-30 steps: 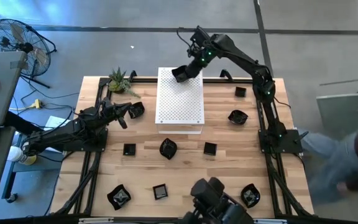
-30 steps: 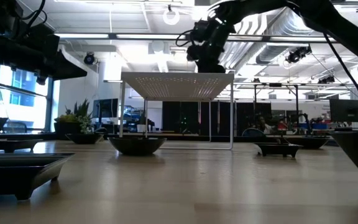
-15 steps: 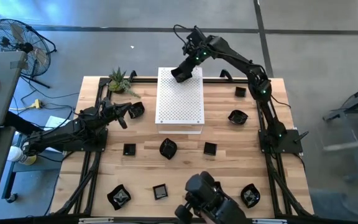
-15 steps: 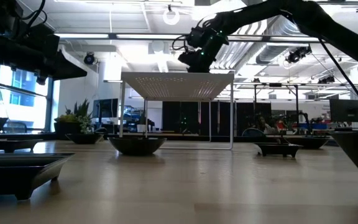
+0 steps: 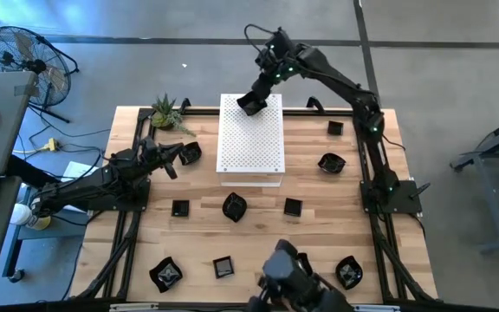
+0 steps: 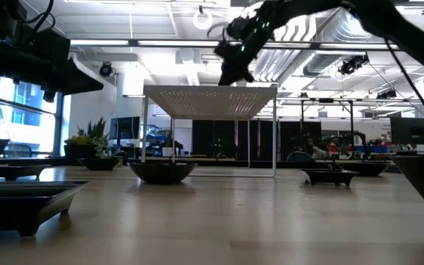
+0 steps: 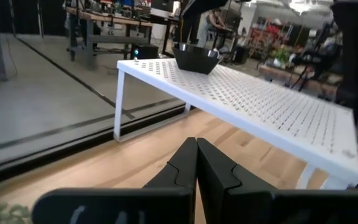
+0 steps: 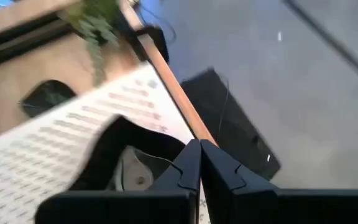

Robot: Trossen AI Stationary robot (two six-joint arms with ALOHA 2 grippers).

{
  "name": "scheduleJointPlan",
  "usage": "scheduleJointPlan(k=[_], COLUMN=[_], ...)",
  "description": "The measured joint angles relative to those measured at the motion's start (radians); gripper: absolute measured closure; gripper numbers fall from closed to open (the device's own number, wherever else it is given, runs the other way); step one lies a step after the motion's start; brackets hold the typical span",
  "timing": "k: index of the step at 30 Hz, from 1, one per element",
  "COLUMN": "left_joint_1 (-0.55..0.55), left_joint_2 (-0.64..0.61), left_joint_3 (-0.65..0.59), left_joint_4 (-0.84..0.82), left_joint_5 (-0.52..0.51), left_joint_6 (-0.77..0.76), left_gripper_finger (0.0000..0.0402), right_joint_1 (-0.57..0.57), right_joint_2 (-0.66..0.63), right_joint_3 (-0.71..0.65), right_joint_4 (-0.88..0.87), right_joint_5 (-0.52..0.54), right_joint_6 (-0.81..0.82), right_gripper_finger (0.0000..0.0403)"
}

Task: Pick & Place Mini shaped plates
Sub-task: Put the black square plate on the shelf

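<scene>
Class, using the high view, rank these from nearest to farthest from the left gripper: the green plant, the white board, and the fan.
From the left gripper:
1. Green plant, at the table's far left corner.
2. White board, centre of the table's far edge.
3. Fan, on the floor beyond the table.

The wooden table [image 5: 310,186] carries a white perforated board [image 5: 250,139], a plant [image 5: 165,111] and scattered black plates [image 5: 234,206].
</scene>
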Motion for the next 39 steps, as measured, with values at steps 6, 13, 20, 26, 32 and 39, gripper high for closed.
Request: scheduleJointPlan(k=[6,13,20,26,32,39], left_joint_1=[0.000,0.000,0.000,0.000,0.000,0.000], left_joint_2=[0.000,0.000,0.000,0.000,0.000,0.041], left_joint_3=[0.000,0.000,0.000,0.003,0.005,0.005], left_joint_4=[0.007,0.007,0.014,-0.003,-0.017,-0.017], left_joint_5=[-0.001,-0.001,-0.045,-0.086,-0.102,-0.107], left_joint_6=[-0.045,-0.046,-0.075,-0.110,-0.210,-0.246], left_gripper_finger=[0.0401,0.0401,0.0401,0.0401,0.0401,0.0401], right_joint_1=[0.077,0.170,0.223,0.246,0.265,0.301], right_joint_2=[-0.024,-0.026,-0.026,-0.026,-0.028,-0.108], right_joint_3=[-0.001,0.000,-0.001,-0.001,-0.039,-0.432], right_joint_4=[0.028,0.136,0.187,0.200,0.274,0.717], right_joint_5=[-0.027,-0.033,-0.041,-0.057,-0.069,-0.147], right_joint_6=[-0.055,-0.057,-0.056,-0.056,-0.043,0.131], right_gripper_finger=[0.0402,0.0402,0.0403,0.0403,0.0403,0.0403])
